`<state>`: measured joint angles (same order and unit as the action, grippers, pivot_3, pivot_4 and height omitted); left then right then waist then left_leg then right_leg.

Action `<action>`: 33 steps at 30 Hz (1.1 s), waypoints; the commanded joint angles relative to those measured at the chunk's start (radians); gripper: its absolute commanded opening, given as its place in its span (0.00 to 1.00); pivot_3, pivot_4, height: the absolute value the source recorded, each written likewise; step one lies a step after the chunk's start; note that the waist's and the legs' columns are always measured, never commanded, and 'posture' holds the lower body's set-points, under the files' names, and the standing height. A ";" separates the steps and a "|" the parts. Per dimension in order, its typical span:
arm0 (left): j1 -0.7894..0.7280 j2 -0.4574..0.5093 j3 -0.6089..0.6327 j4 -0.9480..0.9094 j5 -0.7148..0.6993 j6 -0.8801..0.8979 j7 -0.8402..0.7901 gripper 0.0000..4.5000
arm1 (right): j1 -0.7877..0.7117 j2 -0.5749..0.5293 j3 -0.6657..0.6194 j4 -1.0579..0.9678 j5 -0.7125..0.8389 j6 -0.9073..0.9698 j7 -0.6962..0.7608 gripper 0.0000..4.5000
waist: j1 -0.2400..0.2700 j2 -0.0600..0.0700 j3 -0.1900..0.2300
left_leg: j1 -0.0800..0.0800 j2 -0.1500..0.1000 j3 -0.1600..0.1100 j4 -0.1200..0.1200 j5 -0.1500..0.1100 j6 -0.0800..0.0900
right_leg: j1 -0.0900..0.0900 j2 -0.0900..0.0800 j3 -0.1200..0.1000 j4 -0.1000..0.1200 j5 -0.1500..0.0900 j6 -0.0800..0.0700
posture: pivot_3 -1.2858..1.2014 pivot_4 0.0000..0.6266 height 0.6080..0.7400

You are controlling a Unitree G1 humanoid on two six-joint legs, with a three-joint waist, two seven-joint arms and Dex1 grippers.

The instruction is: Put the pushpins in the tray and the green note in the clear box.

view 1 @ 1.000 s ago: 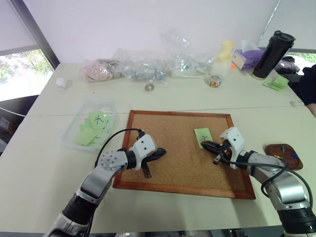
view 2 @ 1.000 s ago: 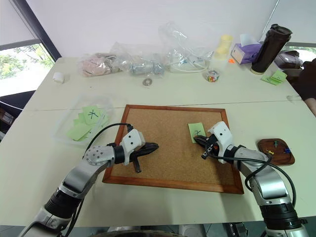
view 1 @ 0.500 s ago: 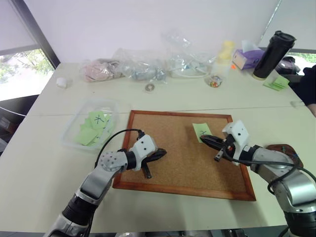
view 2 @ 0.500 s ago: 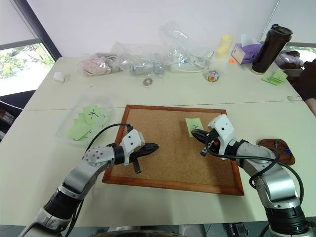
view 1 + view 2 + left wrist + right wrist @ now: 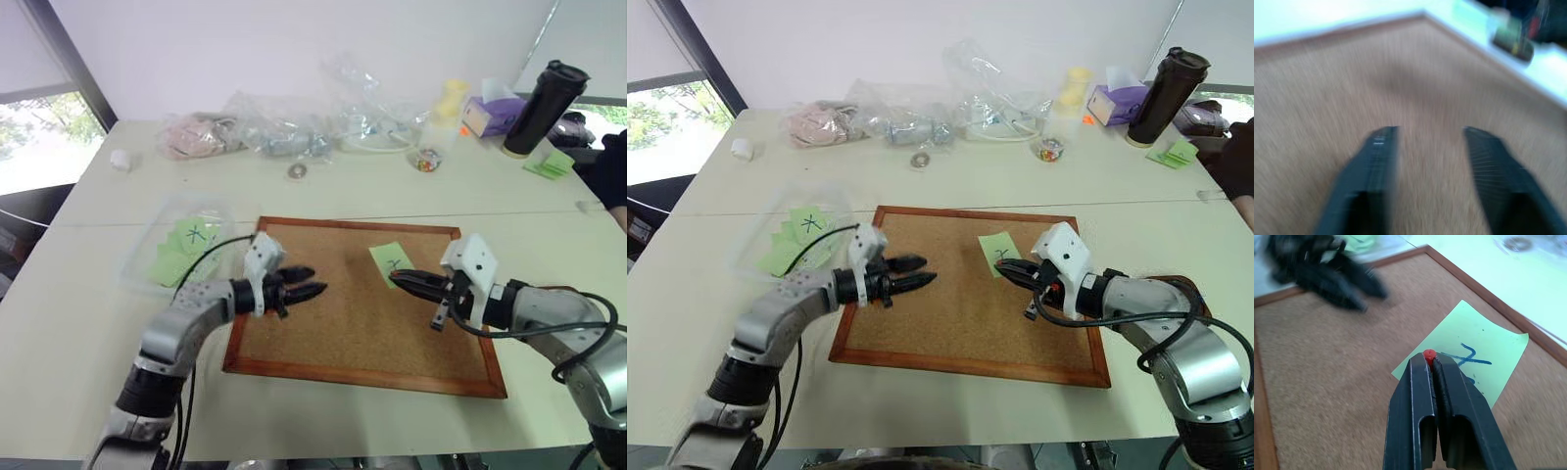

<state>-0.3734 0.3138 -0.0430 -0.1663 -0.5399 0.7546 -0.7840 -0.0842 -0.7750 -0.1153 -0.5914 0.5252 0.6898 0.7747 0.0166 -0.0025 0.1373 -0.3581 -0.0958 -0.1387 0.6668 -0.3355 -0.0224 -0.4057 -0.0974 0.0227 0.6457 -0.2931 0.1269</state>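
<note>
a: right gripper (image 5: 1429, 363) is seen clamped tight on a red pushpin (image 5: 1429, 354), the red head pinched at the very fingertips. a second ago those tips were pressed down at the lower edge of the green note (image 5: 390, 261); now they are lifted off the corkboard (image 5: 353, 333), and the pin is judged to have been pulled free.

b: and the note itself?

a: green note is shifted a little toward the board's middle compared with a second ago, and it lies just under and beyond the raised tips. whether it lies loose or is caught on the pin cannot be told.

b: left gripper (image 5: 306, 281)?

a: changed as well. a second ago its fingers were closed and pointed down at the board; now they are spread apart and turned level, aimed across the board at the note, with nothing between them. it is held well apart from the note as yet.

b: meaning for the task?

a: pin is ready to be carried to the tray (image 5: 1197, 299), glimpsed behind the right forearm at the board's right side. note is likely to be taken next by the open left gripper.

b: farther off?

a: clear box (image 5: 181, 253) is seen off the board's left edge, with several green slips already inside.
</note>
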 commanded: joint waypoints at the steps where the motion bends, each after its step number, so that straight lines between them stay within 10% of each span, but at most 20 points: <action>1: -0.089 -0.081 0.105 0.050 -0.149 0.122 0.077 0.93 | -0.035 -0.014 0.021 -0.034 -0.001 -0.035 0.023 0.00 | -0.001 -0.002 0.001 | 0.000 0.000 0.000 0.000 0.000 0.000 | 0.000 0.000 0.000 0.000 0.000 0.000 | 0.52 0.24 1.00; 19: -0.172 -0.332 0.209 0.209 -0.370 0.384 0.300 0.99 | -0.101 -0.007 0.105 -0.019 -0.058 -0.082 0.022 0.00 | -0.003 -0.006 0.004 | 0.000 0.000 0.000 0.000 0.000 -0.001 | -0.002 0.000 0.000 0.001 0.000 0.000 | 0.52 0.24 1.00; 29: -0.158 -0.345 0.214 0.210 -0.391 0.408 0.328 0.02 | -0.117 -0.010 0.094 -0.018 -0.061 -0.075 0.013 0.00 | -0.003 -0.006 0.004 | 0.000 0.000 0.000 0.000 0.000 -0.001 | -0.002 0.000 0.000 0.001 0.000 0.000 | 0.52 0.24 1.00; 33: -0.144 -0.334 0.209 0.205 -0.379 0.394 0.331 0.01 | -0.122 -0.018 0.084 -0.018 -0.061 -0.072 0.013 0.00 | -0.002 -0.006 0.004 | 0.000 0.000 0.000 0.000 0.000 -0.001 | -0.002 0.000 0.000 0.001 0.000 0.000 | 0.52 0.24 1.00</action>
<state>-0.5229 -0.0211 0.1642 0.0694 -0.9050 1.1622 -0.4499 -0.1929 -0.7833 -0.0060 -0.5840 0.4590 0.6267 0.7903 0.0146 -0.0088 0.1410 -0.3584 -0.0962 -0.1386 0.6673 -0.3353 -0.0230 -0.4072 -0.0972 0.0231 0.6466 -0.2931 0.1270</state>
